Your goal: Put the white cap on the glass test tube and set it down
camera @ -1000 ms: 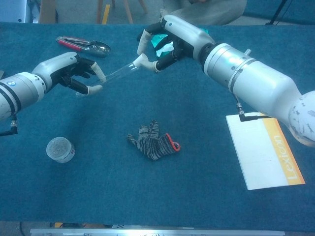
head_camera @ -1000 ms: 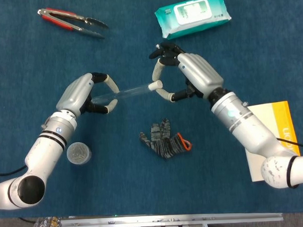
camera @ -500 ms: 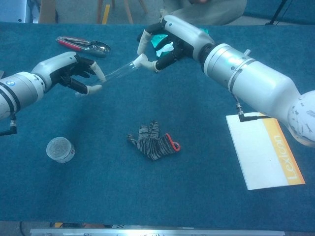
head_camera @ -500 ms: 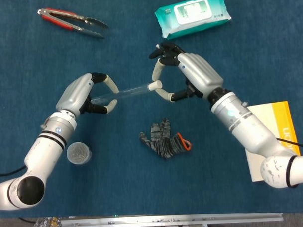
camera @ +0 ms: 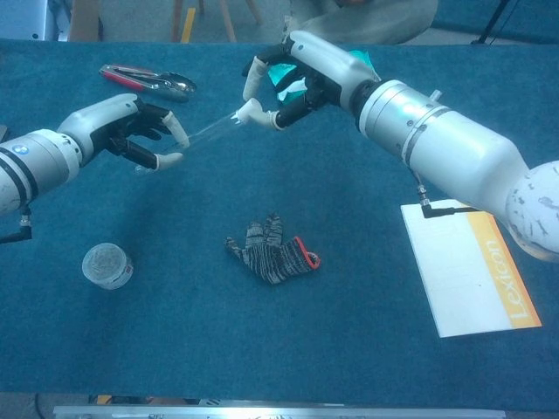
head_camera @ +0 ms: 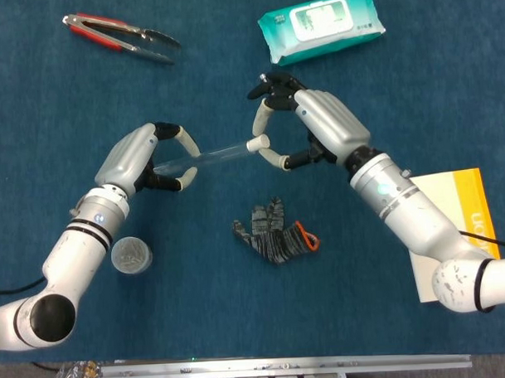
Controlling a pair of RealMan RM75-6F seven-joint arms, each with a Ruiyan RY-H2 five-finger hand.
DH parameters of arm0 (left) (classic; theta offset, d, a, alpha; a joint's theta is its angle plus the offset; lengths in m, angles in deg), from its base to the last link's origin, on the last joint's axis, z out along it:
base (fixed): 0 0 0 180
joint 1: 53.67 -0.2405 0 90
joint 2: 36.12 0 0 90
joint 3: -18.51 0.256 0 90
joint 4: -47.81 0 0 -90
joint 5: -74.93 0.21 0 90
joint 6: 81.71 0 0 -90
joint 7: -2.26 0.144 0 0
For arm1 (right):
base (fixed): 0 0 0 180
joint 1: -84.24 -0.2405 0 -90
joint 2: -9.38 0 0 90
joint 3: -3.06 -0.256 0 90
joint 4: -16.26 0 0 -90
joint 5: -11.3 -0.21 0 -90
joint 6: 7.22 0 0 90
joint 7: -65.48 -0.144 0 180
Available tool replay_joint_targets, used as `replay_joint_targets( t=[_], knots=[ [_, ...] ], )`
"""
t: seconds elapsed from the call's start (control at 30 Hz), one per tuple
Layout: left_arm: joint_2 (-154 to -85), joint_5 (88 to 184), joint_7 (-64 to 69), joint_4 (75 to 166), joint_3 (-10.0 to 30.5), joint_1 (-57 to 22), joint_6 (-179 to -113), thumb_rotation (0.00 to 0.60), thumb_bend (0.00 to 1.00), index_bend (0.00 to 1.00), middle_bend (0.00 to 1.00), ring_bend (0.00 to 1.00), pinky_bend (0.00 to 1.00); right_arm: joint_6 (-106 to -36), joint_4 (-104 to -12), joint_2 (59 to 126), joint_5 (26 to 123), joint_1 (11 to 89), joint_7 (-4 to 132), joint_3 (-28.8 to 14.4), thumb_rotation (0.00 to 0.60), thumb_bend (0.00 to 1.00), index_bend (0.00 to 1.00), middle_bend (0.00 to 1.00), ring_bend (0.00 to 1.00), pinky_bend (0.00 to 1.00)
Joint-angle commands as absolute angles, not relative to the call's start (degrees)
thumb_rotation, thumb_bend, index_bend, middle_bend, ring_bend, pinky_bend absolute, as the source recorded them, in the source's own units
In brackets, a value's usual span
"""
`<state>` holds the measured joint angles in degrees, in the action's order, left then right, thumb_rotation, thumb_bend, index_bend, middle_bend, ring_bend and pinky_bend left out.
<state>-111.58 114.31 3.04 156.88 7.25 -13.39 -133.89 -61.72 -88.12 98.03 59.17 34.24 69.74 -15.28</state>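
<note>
A glass test tube [head_camera: 206,157] [camera: 203,132] hangs slantwise above the blue table between my two hands. My left hand [head_camera: 141,160] [camera: 122,129] grips its lower left end between thumb and fingers. At the tube's upper right end sits the white cap [head_camera: 256,142] [camera: 248,111], which my right hand [head_camera: 313,123] [camera: 307,72] pinches between its fingertips. Cap and tube mouth meet; how far the cap is seated cannot be told.
Below the tube lies a grey knitted glove [head_camera: 275,232] with an orange cuff. A round lidded jar [head_camera: 131,255] stands beside my left forearm. Red-handled tongs [head_camera: 118,32] and a teal wipes pack [head_camera: 321,22] lie at the back, and a white and orange booklet [head_camera: 457,232] at the right.
Almost nothing: both hands and the tube have drifted very slightly, with the same hold on tube and cap.
</note>
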Motion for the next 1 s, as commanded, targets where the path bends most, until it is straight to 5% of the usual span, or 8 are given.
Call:
replay_joint_targets(
  t=[0.03, 1.0],
  knots=[
    [-111.7, 114.2, 3.1, 156.9, 7.2, -13.3, -133.9, 0.600, 0.34, 0.55, 0.32, 0.16, 0.13, -61.7, -88.1, 98.1, 59.2, 34.2, 69.8, -15.3, 0.600, 0.32, 0.58, 0.25, 0.07, 0.23],
    [-111.5, 113.4, 3.9, 157.2, 7.1, -12.7, -134.1, 0.600, 0.34, 0.55, 0.32, 0.16, 0.13, -60.7, -85.9, 100.5, 58.4, 33.3, 69.7, -15.1, 0.600, 0.32, 0.58, 0.25, 0.07, 0.23]
  ],
)
